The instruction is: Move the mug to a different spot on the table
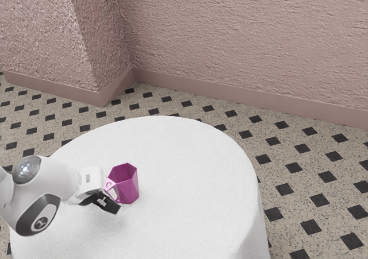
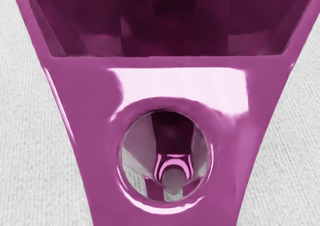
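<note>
The white robot arm (image 1: 40,196) sits at the exterior view's lower left. Its black gripper (image 1: 107,203) is at the handle (image 1: 111,189) of the glossy magenta hexagonal mug (image 1: 126,181), which stands upright on the round white table (image 1: 190,167). Whether the claw grips it cannot be told. In the wrist view, that looped handle (image 2: 175,85) lies just under the hand.

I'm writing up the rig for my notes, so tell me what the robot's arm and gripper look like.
The arm is built from rounded white shells, with a grey joint cap bearing a small round emblem and a shiny silver cap on another joint. The gripper is black, mounted on a white hand.
</note>
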Tool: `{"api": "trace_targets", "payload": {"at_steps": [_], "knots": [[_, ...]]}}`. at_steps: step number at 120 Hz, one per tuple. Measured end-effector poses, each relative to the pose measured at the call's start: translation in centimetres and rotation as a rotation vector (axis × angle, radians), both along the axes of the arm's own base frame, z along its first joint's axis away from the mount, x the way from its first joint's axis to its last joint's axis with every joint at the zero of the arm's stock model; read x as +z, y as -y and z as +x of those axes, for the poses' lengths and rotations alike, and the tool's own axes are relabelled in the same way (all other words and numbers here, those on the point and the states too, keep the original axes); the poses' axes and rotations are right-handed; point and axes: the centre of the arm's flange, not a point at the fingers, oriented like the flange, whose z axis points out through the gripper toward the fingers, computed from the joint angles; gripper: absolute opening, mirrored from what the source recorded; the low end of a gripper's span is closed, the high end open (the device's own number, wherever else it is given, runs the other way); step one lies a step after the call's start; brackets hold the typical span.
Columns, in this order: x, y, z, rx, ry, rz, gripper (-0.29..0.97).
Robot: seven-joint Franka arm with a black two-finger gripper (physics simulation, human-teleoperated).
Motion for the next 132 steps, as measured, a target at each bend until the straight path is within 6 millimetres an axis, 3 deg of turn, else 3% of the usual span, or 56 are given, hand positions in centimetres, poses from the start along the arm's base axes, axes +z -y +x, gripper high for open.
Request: {"api": "trace_targets", "payload": {"at_steps": [64, 132], "knots": [[1.0, 0.0, -0.3, 0.038, 0.014, -0.024, 0.68], [4.5, -0.7, 0.2, 0.072, 0.096, -0.039, 0.68]]}}
